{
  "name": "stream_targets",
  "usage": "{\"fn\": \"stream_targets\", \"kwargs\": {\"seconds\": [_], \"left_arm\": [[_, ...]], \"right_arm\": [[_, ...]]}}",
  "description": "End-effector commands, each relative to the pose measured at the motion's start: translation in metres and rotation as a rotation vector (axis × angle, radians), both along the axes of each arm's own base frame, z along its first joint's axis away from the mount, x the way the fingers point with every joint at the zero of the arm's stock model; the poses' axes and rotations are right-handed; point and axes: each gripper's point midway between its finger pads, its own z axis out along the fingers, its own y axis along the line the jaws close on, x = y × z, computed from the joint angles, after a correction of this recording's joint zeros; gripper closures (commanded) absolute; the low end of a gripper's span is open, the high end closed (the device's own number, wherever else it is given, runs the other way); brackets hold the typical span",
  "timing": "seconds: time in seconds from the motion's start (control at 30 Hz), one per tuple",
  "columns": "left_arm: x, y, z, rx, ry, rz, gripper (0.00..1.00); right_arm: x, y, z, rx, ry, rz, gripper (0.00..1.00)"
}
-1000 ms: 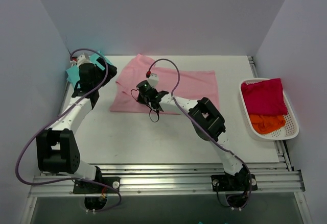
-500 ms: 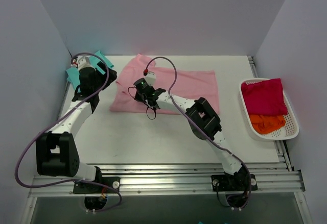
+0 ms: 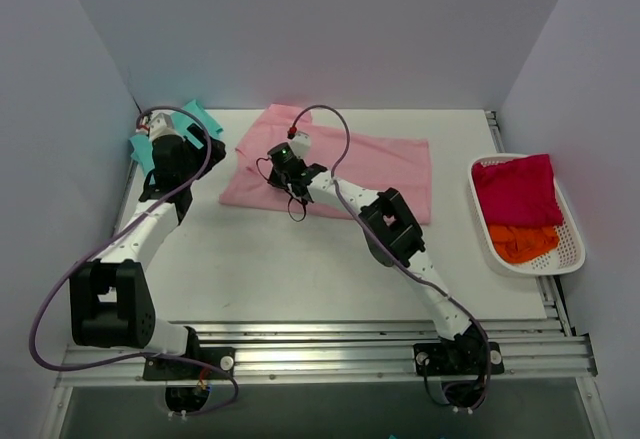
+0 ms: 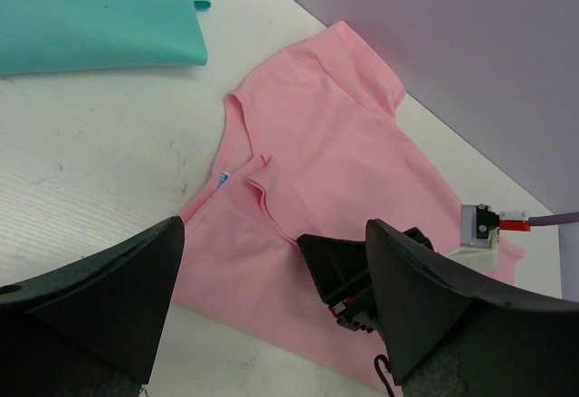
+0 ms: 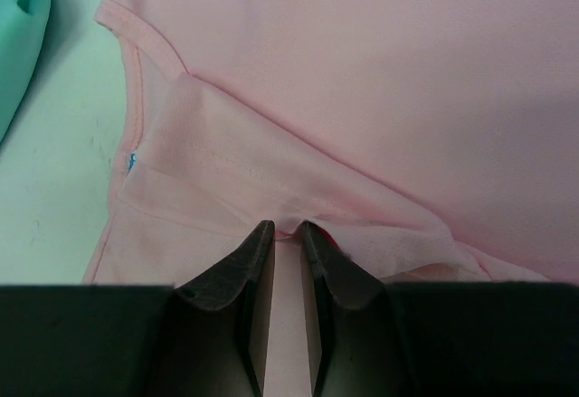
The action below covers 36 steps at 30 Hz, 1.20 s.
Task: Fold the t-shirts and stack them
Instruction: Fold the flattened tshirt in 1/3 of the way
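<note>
Top external view: the white table [image 3: 300, 269] is carrying everything, with grey walls [image 3: 320, 29] closing it in on three sides. The pink t-shirt [image 3: 370, 164] is lying spread across the far middle of the table. It is smooth soft cloth, and its near-left part is bunching into a raised ridge; the right arm is reaching across it. At the right edge a white slotted basket [image 3: 575, 249] is holding a crumpled red cloth [image 3: 515, 189] and an orange cloth [image 3: 522, 242], well apart from the shirt. The teal t-shirt [image 3: 205, 119] is lying flat in the far left corner, partly hidden by the left arm. The right tool [image 5: 282, 227] is clenching the ridge of pink cloth near the neckline. The left tool [image 4: 273, 223] is hanging released, fingers wide apart, near the teal t-shirt. A small pale tag [image 4: 223, 178] is showing at the neckline. Compared with one second ago, the right tool is sitting farther back and the shirt's near-left edge is lying farther back with it.
</note>
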Motion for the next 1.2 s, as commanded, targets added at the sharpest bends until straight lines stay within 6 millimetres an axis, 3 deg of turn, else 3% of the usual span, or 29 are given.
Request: {"fn": "stream_targets", "kwargs": {"seconds": [0.0,0.17,0.23,0.33,0.37,0.47,0.5,0.53,0.57,0.6,0.63,0.67,0.7,0.73,0.77,0.8,0.83,0.87,0.97,1.0,1.03,1.07,1.17], "left_arm": [[0.001,0.006,0.022,0.018,-0.079,0.010,0.10],[0.001,0.005,0.023,0.018,-0.084,0.007,0.10],[0.001,0.006,0.023,0.020,-0.085,0.008,0.11],[0.000,0.005,0.024,0.021,-0.084,0.006,0.11],[-0.001,0.005,0.023,0.023,-0.081,0.004,0.11],[-0.003,0.006,0.022,0.026,-0.078,0.004,0.11],[-0.003,0.006,0.022,0.025,-0.078,0.006,0.11],[-0.003,0.006,0.021,0.025,-0.079,0.008,0.11],[-0.002,0.006,0.020,0.026,-0.079,0.009,0.11],[-0.001,0.007,0.019,0.027,-0.081,0.012,0.11],[0.002,0.005,0.015,0.021,-0.070,0.007,0.11],[0.003,0.004,0.013,0.018,-0.064,0.005,0.11],[0.005,0.002,0.009,0.013,-0.050,-0.003,0.11],[0.006,0.001,0.007,0.008,-0.047,-0.004,0.11],[0.006,-0.001,0.006,0.007,-0.044,-0.007,0.12],[0.009,-0.003,0.002,0.008,-0.038,-0.007,0.11],[0.010,-0.006,-0.001,0.005,-0.030,-0.010,0.12],[0.011,-0.008,-0.003,0.004,-0.024,-0.011,0.12],[0.015,-0.018,-0.025,-0.002,0.050,-0.014,0.13],[0.013,-0.019,-0.042,0.004,0.106,-0.003,0.13],[0.011,-0.022,-0.052,-0.002,0.132,0.014,0.13],[0.009,-0.023,-0.062,-0.008,0.154,0.026,0.13],[0.003,-0.026,-0.096,-0.046,0.223,0.056,0.13]], "right_arm": [[0.020,-0.018,0.005,-0.017,-0.009,-0.039,0.85],[0.057,-0.036,0.035,0.002,-0.089,-0.088,0.83],[0.078,-0.048,0.037,-0.010,-0.130,-0.121,0.81],[0.136,-0.088,0.059,0.022,-0.252,-0.219,0.76],[0.157,-0.115,0.060,0.035,-0.277,-0.268,0.75],[0.181,-0.138,0.085,0.123,-0.337,-0.256,0.66],[0.181,-0.136,0.098,0.139,-0.361,-0.234,0.62],[0.178,-0.136,0.109,0.122,-0.384,-0.214,0.56],[0.171,-0.136,0.152,0.143,-0.445,-0.205,0.53],[0.160,-0.133,0.138,0.129,-0.444,-0.188,0.50],[0.153,-0.135,0.150,0.114,-0.468,-0.183,0.47],[0.141,-0.138,0.190,0.132,-0.518,-0.186,0.45],[0.128,-0.138,0.175,0.098,-0.494,-0.178,0.43],[0.121,-0.144,0.184,0.067,-0.507,-0.196,0.42],[0.111,-0.154,0.212,0.067,-0.534,-0.221,0.42],[0.100,-0.160,0.194,0.029,-0.491,-0.231,0.42],[0.093,-0.167,0.195,0.017,-0.484,-0.246,0.41],[0.082,-0.175,0.213,0.029,-0.494,-0.269,0.41],[0.051,-0.203,0.193,0.005,-0.423,-0.328,0.41],[0.042,-0.208,0.189,0.009,-0.414,-0.342,0.41],[0.025,-0.219,0.159,-0.025,-0.360,-0.351,0.41],[0.016,-0.229,0.171,0.010,-0.377,-0.389,0.41],[-0.015,-0.250,0.152,-0.005,-0.343,-0.415,0.41]]}}
